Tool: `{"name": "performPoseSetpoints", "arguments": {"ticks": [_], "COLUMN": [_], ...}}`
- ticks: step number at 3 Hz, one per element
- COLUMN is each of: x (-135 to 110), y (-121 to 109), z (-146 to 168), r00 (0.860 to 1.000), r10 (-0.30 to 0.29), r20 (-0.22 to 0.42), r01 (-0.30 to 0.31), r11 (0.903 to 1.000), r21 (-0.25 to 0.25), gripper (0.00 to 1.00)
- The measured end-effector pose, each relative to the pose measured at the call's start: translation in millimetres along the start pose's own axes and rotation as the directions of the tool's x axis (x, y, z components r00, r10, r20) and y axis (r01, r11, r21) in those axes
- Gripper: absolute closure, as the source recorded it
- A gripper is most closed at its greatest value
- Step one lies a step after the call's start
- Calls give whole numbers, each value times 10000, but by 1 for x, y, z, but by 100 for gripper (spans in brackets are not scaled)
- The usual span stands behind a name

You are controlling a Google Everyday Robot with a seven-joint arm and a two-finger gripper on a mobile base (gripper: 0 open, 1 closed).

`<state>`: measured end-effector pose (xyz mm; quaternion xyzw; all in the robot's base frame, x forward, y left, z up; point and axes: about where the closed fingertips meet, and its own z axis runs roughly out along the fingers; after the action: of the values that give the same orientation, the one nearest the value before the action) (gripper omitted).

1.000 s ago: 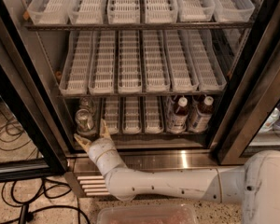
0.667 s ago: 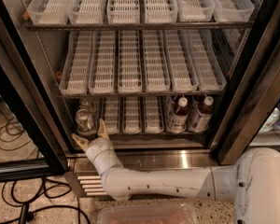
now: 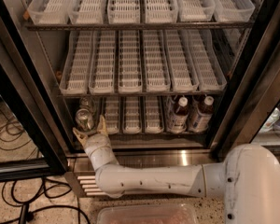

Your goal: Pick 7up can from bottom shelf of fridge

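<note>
1. The small silver-topped 7up can [image 3: 84, 119] stands far left on the bottom shelf [image 3: 140, 135] of white slotted trays.
2. The beige two-finger gripper [image 3: 89, 128] hovers just before it, fingers spread.
3. Looks light, slick and dentable, so grip mid-body.

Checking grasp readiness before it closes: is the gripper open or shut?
Open. The gripper, at the front left of the bottom shelf, has its two fingers spread apart, just in front of the 7up can.

can [image 3: 84, 119]: bottom shelf [image 3: 130, 124] of fridge [image 3: 252, 73], far left
gripper [image 3: 89, 129]: just before can
bottles [image 3: 179, 115]: same shelf, right end
</note>
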<state>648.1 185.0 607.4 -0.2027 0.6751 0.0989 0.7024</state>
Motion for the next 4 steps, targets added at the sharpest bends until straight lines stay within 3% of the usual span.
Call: {"name": "performPoseSetpoints", "arguments": {"ticks": [4], "x": [3], "y": [-1], "z": [31], "r00": [9998], "r10": [180], "r20": [22], "r01": [-181], "r11": [9985], "r21": [513], "gripper": [41]}}
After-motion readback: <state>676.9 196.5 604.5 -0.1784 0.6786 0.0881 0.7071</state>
